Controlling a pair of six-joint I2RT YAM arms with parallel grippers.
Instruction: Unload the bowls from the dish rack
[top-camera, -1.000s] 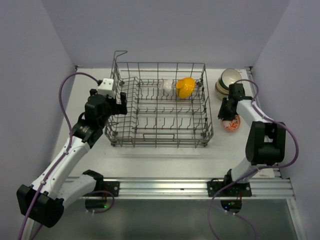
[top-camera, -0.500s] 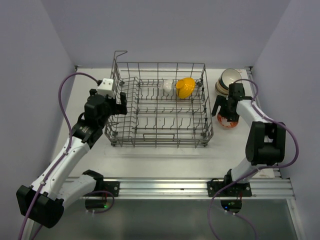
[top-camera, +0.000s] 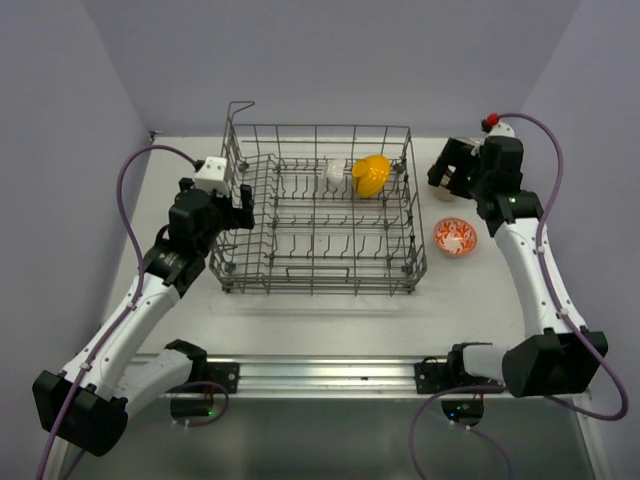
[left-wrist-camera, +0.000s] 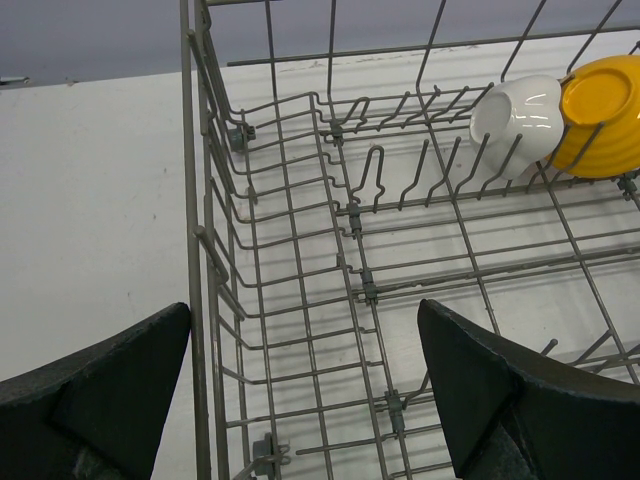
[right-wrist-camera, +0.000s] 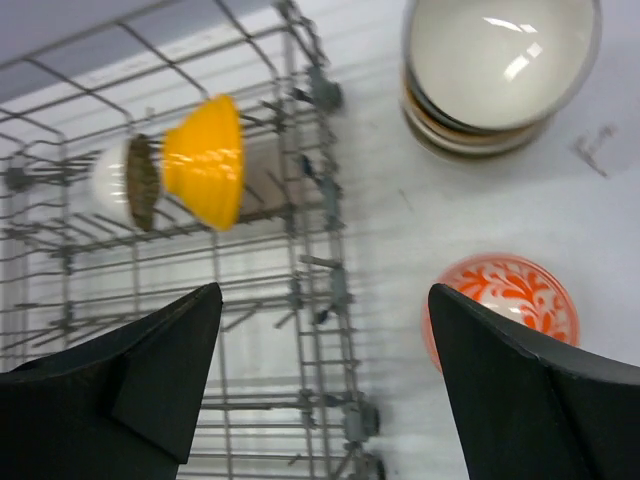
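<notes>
**A:** While both arms hang over the table (top-camera: 320, 300), where do the bowls sit?

**B:** Two are in the dish rack (top-camera: 318, 215). A yellow bowl (top-camera: 371, 174) and a white bowl (top-camera: 335, 172) are tipped on edge among the tines of the far row, right of centre. They nearly touch each other. An orange-patterned bowl (top-camera: 454, 236) stands upright on the table, just right of the rack. A stack of cream bowls (right-wrist-camera: 500, 70) stands farther back, by the rack's far right corner.

**A:** Right gripper (right-wrist-camera: 325, 300)?

**B:** Raised over the far right of the table, near the stack. Its fingers are spread wide with nothing between them.

**A:** Left gripper (left-wrist-camera: 302, 310)?

**B:** At the rack's left wall, fingers parted and empty. In the wrist view the wall's wires run just beside the left finger, and bare tines lie below the gap.
</notes>
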